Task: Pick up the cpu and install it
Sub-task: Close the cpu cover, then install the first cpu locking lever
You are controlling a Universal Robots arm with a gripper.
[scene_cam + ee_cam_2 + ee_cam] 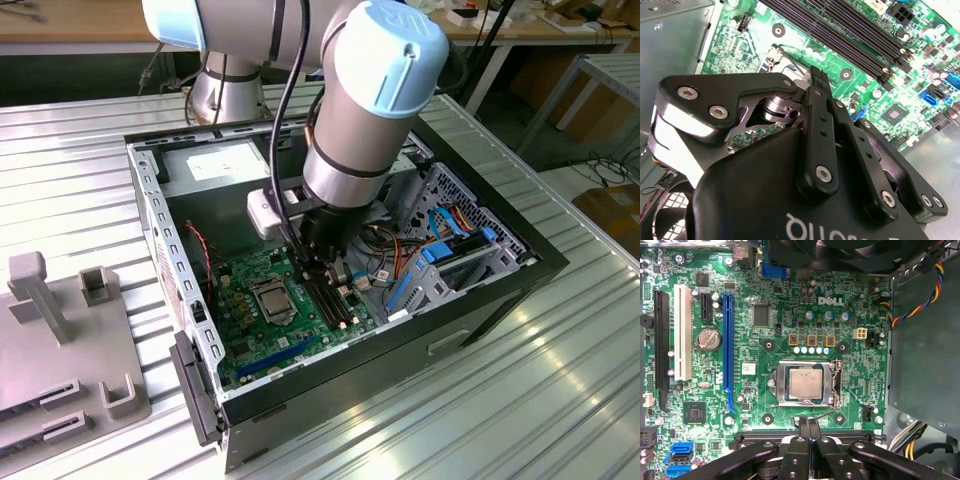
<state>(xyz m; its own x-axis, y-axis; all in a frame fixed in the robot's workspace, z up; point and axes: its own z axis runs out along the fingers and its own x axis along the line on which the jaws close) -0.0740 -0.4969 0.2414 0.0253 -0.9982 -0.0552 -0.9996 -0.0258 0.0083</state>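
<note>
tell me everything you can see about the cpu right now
The cpu is a small flat square chip with a dull silver-grey metal top, slightly smudged. It lies flat in the socket near the middle of the green board, with a metal frame around its edges and a thin lever wire running along one side. The pincer, fingers shut together, sits beside the socket over the black memory slots and does not touch the chip. In the exterior view the cpu shows inside the open case.

A small square silver-grey cpu (274,298) sits on the green motherboard (262,320) — the gripper (330,272) hangs just beside it.
</note>
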